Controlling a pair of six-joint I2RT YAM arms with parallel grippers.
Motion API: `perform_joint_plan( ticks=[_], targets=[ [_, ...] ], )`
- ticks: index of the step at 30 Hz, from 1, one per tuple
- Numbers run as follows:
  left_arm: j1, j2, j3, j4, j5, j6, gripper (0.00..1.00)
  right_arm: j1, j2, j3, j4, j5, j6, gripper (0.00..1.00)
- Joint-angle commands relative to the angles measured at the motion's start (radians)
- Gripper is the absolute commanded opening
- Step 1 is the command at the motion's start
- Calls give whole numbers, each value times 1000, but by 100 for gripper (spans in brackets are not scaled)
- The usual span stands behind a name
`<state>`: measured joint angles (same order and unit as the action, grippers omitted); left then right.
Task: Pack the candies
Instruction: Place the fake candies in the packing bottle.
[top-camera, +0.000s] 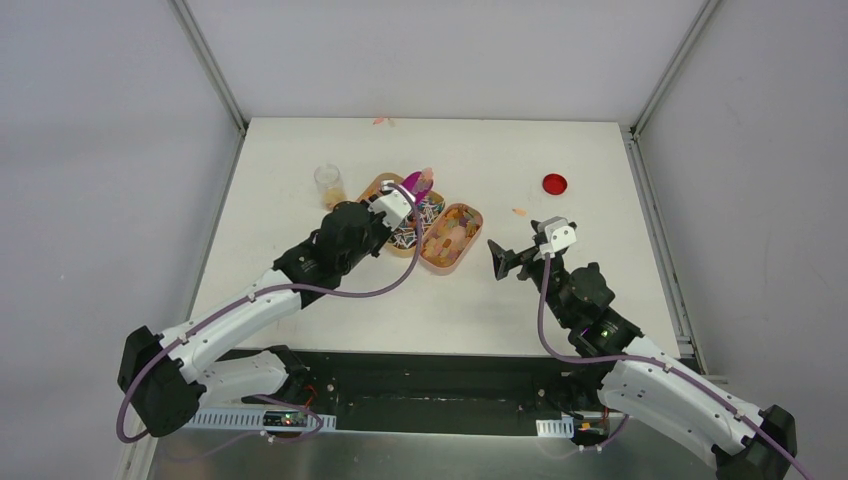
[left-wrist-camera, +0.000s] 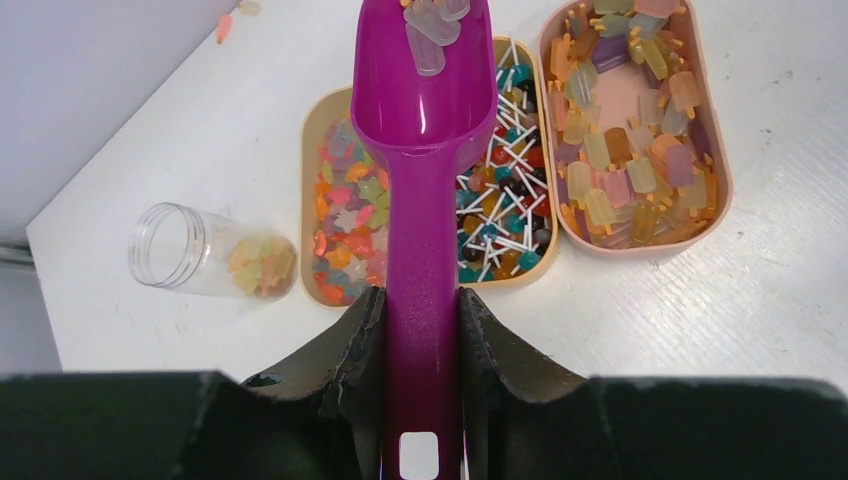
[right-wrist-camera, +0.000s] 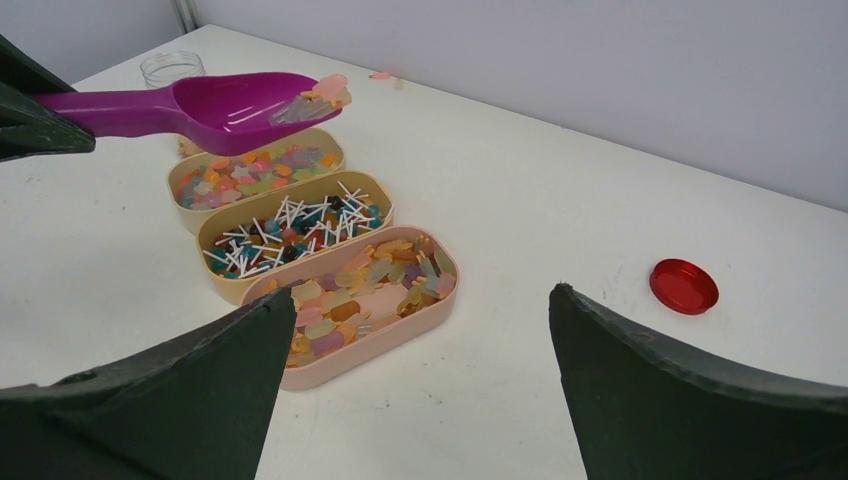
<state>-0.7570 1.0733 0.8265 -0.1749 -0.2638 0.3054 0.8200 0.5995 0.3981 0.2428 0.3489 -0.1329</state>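
Three oval trays sit side by side holding the candies: bright star-shaped bits (left-wrist-camera: 345, 215), stick-mounted pieces (left-wrist-camera: 505, 190) and translucent orange-yellow gummies (left-wrist-camera: 630, 140). My left gripper (left-wrist-camera: 422, 300) is shut on the handle of the magenta scoop (left-wrist-camera: 425, 150). The scoop is held over the trays with a few pale gummies (left-wrist-camera: 432, 25) at its tip. A clear jar (left-wrist-camera: 205, 262) with some yellow candies stands left of the trays. My right gripper (right-wrist-camera: 422, 290) hangs open and holds nothing, on the near right of the pink tray (right-wrist-camera: 400, 325).
A flat red round disc (right-wrist-camera: 684, 286) lies on the table to the right of the trays. Two stray candies lie at the far table edge, another (top-camera: 519, 212) between the trays and the disc. Grey walls enclose the table.
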Motion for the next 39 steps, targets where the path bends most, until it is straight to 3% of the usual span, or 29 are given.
perform_joint_plan(
  ticks=[1, 23, 39],
  targets=[
    [18, -59, 37, 37, -53, 24, 0, -5, -4, 13, 55, -22, -11, 100],
    [175, -193, 6, -9, -54, -16, 0, -8, -19, -2, 44, -40, -6, 99],
    [194, -233, -11, -73, -71, -47, 0, -9, -6, -5, 53, -56, 8, 100]
  ],
)
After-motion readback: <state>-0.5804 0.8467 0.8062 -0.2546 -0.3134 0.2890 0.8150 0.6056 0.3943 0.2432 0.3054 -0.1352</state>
